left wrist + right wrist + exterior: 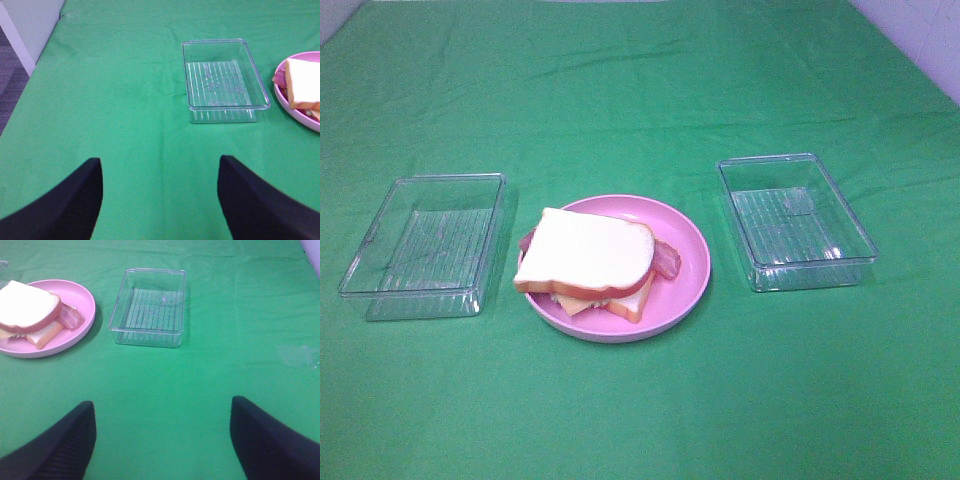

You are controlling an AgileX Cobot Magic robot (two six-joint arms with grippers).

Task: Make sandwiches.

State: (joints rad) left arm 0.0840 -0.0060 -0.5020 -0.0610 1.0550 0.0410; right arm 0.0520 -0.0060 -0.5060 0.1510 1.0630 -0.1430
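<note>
1. The left tray (422,245) is empty.
2. The sandwich (588,262) lies on the pink plate (688,282), between the trays.
3. The right tray (796,220) is empty.
4. The left gripper (160,195) and the right gripper (162,437) hang with fingers wide apart, holding nothing.
5. Bare green cloth (640,420) lies around everything.

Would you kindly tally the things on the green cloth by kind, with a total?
Clear trays: 2, left one, right one
Pink plate: 1
Sandwich: 1, stacked on the plate
Total: 4
</note>
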